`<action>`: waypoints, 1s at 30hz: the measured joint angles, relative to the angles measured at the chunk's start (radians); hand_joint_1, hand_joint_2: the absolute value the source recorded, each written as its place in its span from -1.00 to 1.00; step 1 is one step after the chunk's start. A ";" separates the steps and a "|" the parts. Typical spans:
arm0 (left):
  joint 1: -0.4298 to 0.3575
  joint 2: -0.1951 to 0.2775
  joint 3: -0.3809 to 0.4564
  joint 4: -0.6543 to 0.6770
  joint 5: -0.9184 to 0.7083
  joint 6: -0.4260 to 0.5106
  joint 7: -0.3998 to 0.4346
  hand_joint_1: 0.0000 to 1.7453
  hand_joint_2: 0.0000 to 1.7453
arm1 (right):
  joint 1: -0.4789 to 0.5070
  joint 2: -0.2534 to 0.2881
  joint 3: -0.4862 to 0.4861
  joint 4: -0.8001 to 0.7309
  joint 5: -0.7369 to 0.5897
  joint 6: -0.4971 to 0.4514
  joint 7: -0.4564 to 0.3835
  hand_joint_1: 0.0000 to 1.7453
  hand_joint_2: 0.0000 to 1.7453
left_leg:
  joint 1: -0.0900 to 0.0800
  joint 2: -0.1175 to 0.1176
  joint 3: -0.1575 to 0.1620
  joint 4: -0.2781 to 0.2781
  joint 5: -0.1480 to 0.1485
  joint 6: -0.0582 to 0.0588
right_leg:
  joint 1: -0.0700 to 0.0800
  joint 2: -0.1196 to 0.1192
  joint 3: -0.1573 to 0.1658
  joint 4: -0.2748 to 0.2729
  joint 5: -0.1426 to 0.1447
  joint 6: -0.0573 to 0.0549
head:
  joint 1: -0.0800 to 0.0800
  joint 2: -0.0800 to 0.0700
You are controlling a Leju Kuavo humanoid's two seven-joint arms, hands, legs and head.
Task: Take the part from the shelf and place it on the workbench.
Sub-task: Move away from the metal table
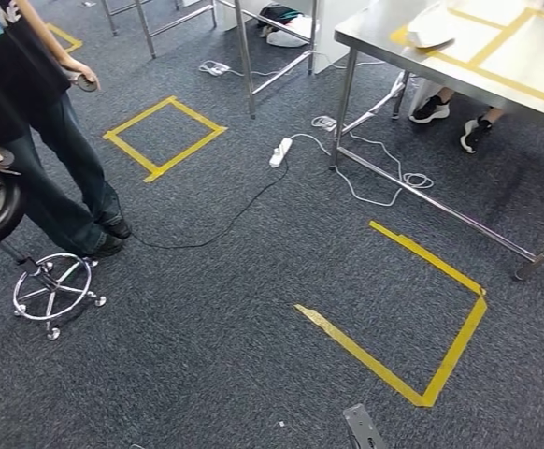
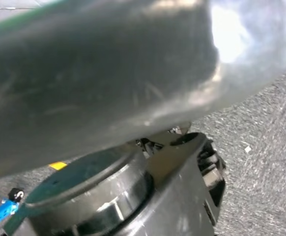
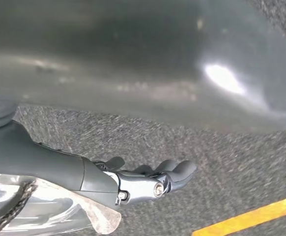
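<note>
One pale, flat part (image 1: 430,36) lies on the steel workbench (image 1: 368,39) near its left edge, its long axis pointing away from the near edge. The right hand (image 3: 141,182) stretches its fingers (image 3: 178,169) almost straight over the grey carpet; I cannot tell whether it grips. A blurred silver surface (image 2: 97,73) hides the left hand's fingers, so I cannot tell how they lie. One person (image 1: 50,140) stands beside one stool (image 1: 54,285).
</note>
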 joint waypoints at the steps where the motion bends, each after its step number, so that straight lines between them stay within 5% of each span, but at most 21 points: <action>1: 0.002 0.001 0.000 0.000 -0.001 -0.001 0.000 -1.00 -1.00 | 0.000 0.000 0.001 0.000 0.000 -0.001 -0.003 -1.00 -1.00 | 0.000 -0.012 -0.001 -0.001 0.000 0.009 | -0.001 -0.011 0.009 -0.003 -0.002 0.005 | 0.000 0.000; 2: 0.006 0.003 0.000 0.001 -0.002 -0.003 0.000 -1.00 -1.00 | -0.001 0.001 0.001 0.000 0.000 -0.001 -0.005 -1.00 -1.00 | 0.000 -0.024 0.000 -0.005 0.000 0.015 | -0.003 -0.009 0.014 -0.003 -0.008 0.010 | 0.001 0.000; 4: 0.009 0.007 0.000 0.001 -0.005 -0.006 0.001 -1.00 -1.00 | 0.000 0.002 0.003 0.001 -0.001 -0.003 -0.011 -1.00 -1.00 | 0.002 -0.047 0.002 -0.011 0.004 0.029 | -0.007 0.038 -0.002 0.043 -0.043 0.015 | 0.004 0.000; 6: 0.006 0.009 0.000 0.002 -0.008 -0.011 0.001 -1.00 -1.00 | 0.006 0.002 0.004 0.006 -0.003 -0.006 -0.016 -1.00 -1.00 | 0.002 -0.072 0.002 -0.013 0.005 0.038 | -0.006 0.099 -0.068 0.168 -0.105 0.013 | 0.008 0.000; 8: 0.004 0.010 0.000 0.002 -0.012 -0.016 0.001 -1.00 -1.00 | 0.014 0.002 0.004 0.012 -0.005 -0.008 -0.019 -1.00 -1.00 | -0.003 -0.101 0.003 -0.013 0.003 0.043 | -0.004 0.118 -0.137 0.281 -0.132 0.007 | 0.009 0.000; 10: 0.005 0.011 0.000 0.002 -0.014 -0.017 0.002 -1.00 -1.00 | 0.017 0.002 0.004 0.016 -0.006 -0.009 -0.021 -1.00 -1.00 | -0.007 -0.133 0.008 -0.012 0.002 0.045 | 0.000 0.125 -0.149 0.259 -0.081 -0.001 | 0.009 0.000; 13: 0.004 0.012 0.000 0.004 -0.016 -0.017 0.002 -1.00 -1.00 | 0.015 0.002 0.004 0.019 -0.008 -0.012 -0.023 -1.00 -1.00 | -0.011 -0.175 0.012 -0.009 -0.001 0.041 | 0.001 0.182 -0.085 0.077 0.028 -0.016 | 0.008 0.000; 15: 0.003 0.012 0.000 0.005 -0.017 -0.018 0.002 -1.00 -1.00 | 0.015 0.002 0.004 0.023 -0.008 -0.015 -0.023 -1.00 -1.00 | -0.010 -0.197 0.006 -0.006 -0.002 0.032 | 0.001 0.209 -0.064 0.031 0.039 -0.019 | 0.007 0.000; 17: 0.006 0.013 0.000 0.005 -0.019 -0.020 0.003 -1.00 -1.00 | 0.014 0.003 0.004 0.025 -0.009 -0.018 -0.023 -1.00 -1.00 | -0.006 -0.215 0.000 -0.006 0.001 0.021 | 0.001 0.191 -0.056 0.023 0.042 -0.023 | 0.008 0.000; 19: 0.010 0.015 0.001 0.006 -0.020 -0.020 0.004 -1.00 -1.00 | 0.012 0.005 0.004 0.025 -0.009 -0.018 -0.024 -1.00 -1.00 | -0.007 -0.184 -0.011 0.020 -0.016 0.011 | -0.002 0.167 -0.048 0.012 0.046 -0.030 | 0.005 0.000; 21: 0.007 0.015 0.001 0.006 -0.021 -0.020 0.004 -1.00 -1.00 | 0.013 0.006 0.004 0.026 -0.009 -0.018 -0.025 -1.00 -1.00 | -0.007 -0.123 -0.055 0.115 -0.068 0.001 | -0.002 0.136 -0.040 0.006 0.046 -0.035 | 0.001 0.000; 23: 0.004 0.014 0.001 0.007 -0.022 -0.022 0.004 -1.00 -1.00 | 0.017 0.006 0.004 0.028 -0.010 -0.018 -0.025 -1.00 -1.00 | -0.001 -0.092 -0.112 0.231 -0.112 -0.008 | -0.001 0.100 -0.036 0.006 0.040 -0.037 | 0.000 0.000; 24: 0.004 0.013 0.001 0.007 -0.023 -0.023 0.004 -1.00 -1.00 | 0.018 0.006 0.004 0.029 -0.011 -0.018 -0.024 -1.00 -1.00 | 0.003 -0.085 -0.121 0.250 -0.110 -0.011 | -0.001 0.084 -0.033 0.006 0.037 -0.037 | 0.000 0.000; 26: 0.007 0.014 0.002 0.007 -0.023 -0.024 0.004 -1.00 -1.00 | 0.017 0.006 0.004 0.030 -0.013 -0.018 -0.024 -1.00 -1.00 | 0.008 -0.068 -0.088 0.186 -0.059 -0.014 | -0.001 0.055 -0.026 0.006 0.030 -0.034 | -0.001 0.000; 28: 0.006 0.014 0.003 0.007 -0.023 -0.025 0.005 -1.00 -1.00 | 0.015 0.006 0.004 0.030 -0.014 -0.018 -0.023 -1.00 -1.00 | 0.004 -0.021 -0.024 0.060 -0.009 -0.009 | 0.002 0.032 -0.019 0.007 0.020 -0.025 | -0.001 0.000; 30: 0.003 0.013 0.005 0.007 -0.023 -0.026 0.007 -1.00 -1.00 | 0.014 0.006 0.004 0.030 -0.015 -0.019 -0.022 -1.00 -1.00 | -0.004 0.008 0.004 0.001 -0.001 0.002 | 0.007 0.010 -0.014 0.006 0.011 -0.012 | 0.000 0.000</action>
